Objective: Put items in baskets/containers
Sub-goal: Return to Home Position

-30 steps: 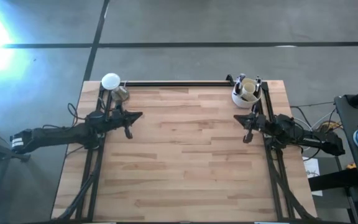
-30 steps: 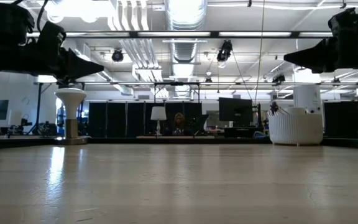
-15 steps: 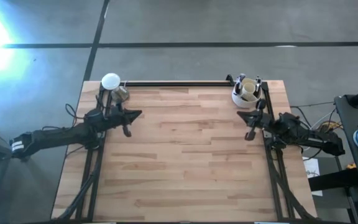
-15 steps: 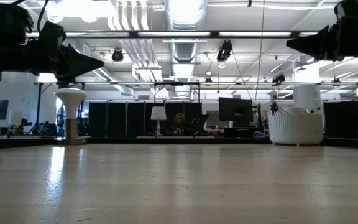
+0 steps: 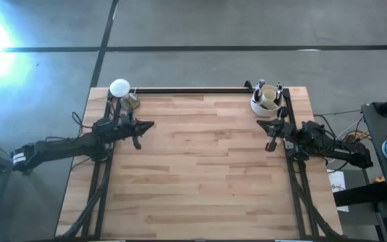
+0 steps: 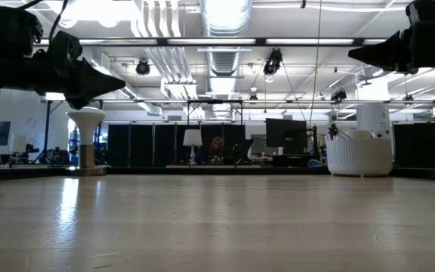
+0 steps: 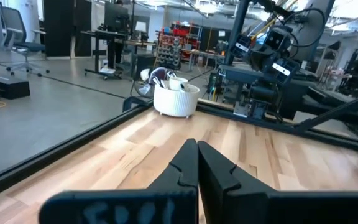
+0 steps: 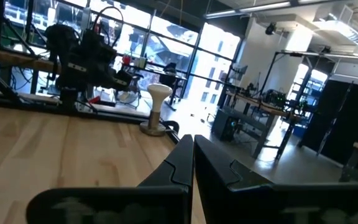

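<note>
We see the wooden surface (image 5: 200, 175) spreading out bare from the cream-white cup (image 5: 266, 102), which stands at its far right corner. The left arm (image 5: 59, 145) reaches in from the side opposite the cup, and its left hand (image 5: 150, 124) hangs above the boards, well apart from the cup and pointing across towards it. In the left wrist view its two dark fingers (image 7: 185, 163) are clenched tip to tip with nothing between them, and the cup (image 7: 175, 100) sits far ahead of them. The right arm (image 5: 331, 149) comes in from the cup's own side, and the right hand (image 5: 261, 123) hovers just on the near side of the cup, raised off the boards. Its fingers (image 8: 180, 157) are likewise pressed together and empty. A white disc on a brass-coloured stand (image 5: 120, 89) stands along the same far edge as the cup, at the opposite corner, well apart from it. The brushes (image 5: 277, 87) stand inside the cup, their dark tips rising above its rim. From overhead they are small, so we cannot count them with confidence.
</note>
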### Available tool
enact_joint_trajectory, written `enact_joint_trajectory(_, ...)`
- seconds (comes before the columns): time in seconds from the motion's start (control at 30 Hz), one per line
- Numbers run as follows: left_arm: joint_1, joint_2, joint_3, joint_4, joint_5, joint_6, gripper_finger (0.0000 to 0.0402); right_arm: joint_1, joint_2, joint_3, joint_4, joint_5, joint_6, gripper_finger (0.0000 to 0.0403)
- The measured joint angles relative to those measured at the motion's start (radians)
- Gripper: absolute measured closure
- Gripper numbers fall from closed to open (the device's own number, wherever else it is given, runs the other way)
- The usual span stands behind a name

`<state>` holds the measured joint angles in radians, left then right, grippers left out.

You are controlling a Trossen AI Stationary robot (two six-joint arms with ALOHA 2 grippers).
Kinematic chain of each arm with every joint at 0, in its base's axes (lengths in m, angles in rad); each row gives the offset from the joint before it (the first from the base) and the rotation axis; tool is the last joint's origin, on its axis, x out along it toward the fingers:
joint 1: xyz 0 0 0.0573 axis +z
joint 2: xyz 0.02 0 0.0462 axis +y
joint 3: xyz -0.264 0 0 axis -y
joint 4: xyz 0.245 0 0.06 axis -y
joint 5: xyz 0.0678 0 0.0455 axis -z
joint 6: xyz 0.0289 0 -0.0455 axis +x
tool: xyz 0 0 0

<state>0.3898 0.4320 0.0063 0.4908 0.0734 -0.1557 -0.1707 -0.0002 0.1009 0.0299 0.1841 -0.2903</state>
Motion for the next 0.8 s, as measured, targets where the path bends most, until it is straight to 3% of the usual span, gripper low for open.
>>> enact_joint_trajectory(0.33, 0.004, -0.06, 0.0, -0.082, -0.011, 0.085, 0.0401, 0.0, 0.0, 0.0, 0.0, 0.002, 0.05, 0.0394)
enact_joint_trajectory(0.8, 0.008, -0.083, 0.0, -0.081, -0.031, 0.057, 0.0401, -0.001, 0.001, 0.004, 0.004, 0.002, 0.048, 0.0394)
